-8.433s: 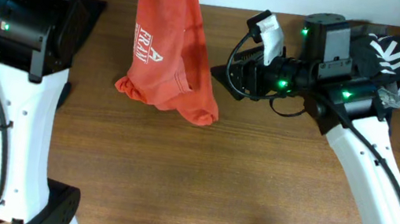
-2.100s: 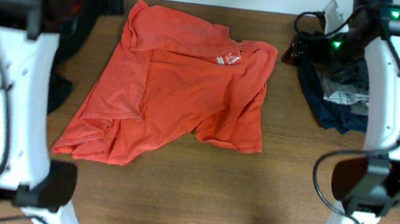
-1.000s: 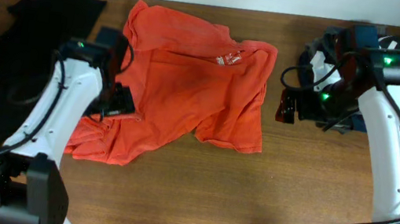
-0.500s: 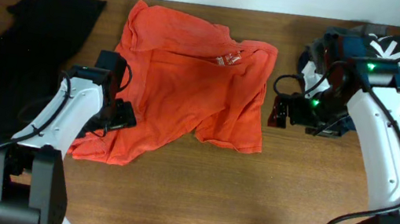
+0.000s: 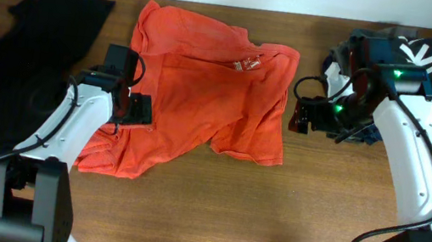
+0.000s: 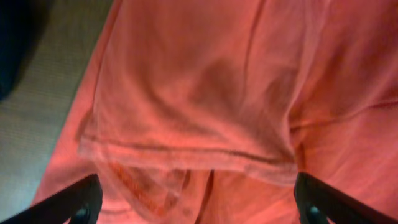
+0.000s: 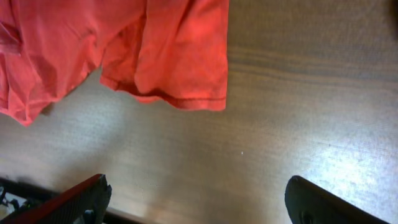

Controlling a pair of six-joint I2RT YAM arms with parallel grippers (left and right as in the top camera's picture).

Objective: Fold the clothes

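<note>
Poised wide open on both sides, seemingly to pinch the rumpled orange shirt (image 5: 203, 93) and spread it flat, with its sleeve hem (image 6: 186, 160) lying between the left jaws and its lower corner (image 7: 186, 78) just ahead of the right jaws, above bare counter (image 7: 261, 162).

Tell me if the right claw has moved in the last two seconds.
Yes. The right claw has come down the overhead picture, from beside the orange shirt's top right corner to beside its lower right edge.
</note>
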